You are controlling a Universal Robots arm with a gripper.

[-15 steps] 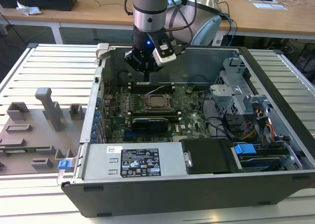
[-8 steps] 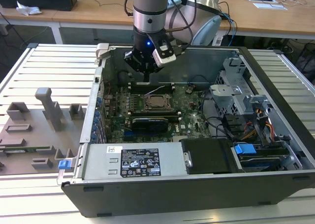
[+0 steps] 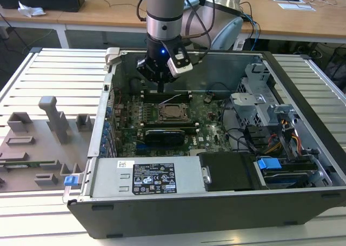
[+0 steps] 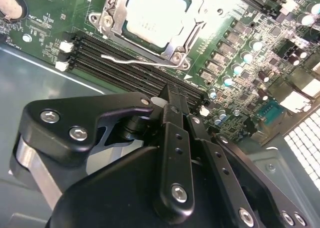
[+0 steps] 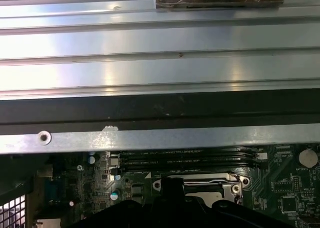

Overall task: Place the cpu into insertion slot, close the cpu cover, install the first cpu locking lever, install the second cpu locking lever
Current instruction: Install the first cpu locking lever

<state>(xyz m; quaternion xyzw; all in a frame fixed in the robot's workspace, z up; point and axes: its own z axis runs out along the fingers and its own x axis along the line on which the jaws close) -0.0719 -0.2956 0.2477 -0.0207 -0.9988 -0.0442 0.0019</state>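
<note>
I look at the open computer case [image 3: 216, 203] lying on the metal desk [image 3: 54, 73]. My arm hangs over the green board inside it. The gripper [image 3: 161, 88] points down at the long black memory slots [image 4: 100, 52], just beside the insertion slot [image 4: 102, 20]. Its two black fingers [image 4: 172, 118] are pressed together, and they pinch nothing.

The cpu [image 4: 150, 15] already sits in the insertion slot. Its flat silvery top faces up. The cpu cover [image 4: 197, 10] lies down over it like a thin metal frame, so the chip shows through the square window. A thin silver lever [image 4: 135, 61] stands raised from one corner of the slot, slanting over the memory slots. It is not hooked down.

In the first wrist view the gripper [image 5: 172, 185] is a dark shape in front of the slot. Some grey holders [image 3: 54, 116] stand on the desk, at the exterior view's left, right beside the case.
</note>
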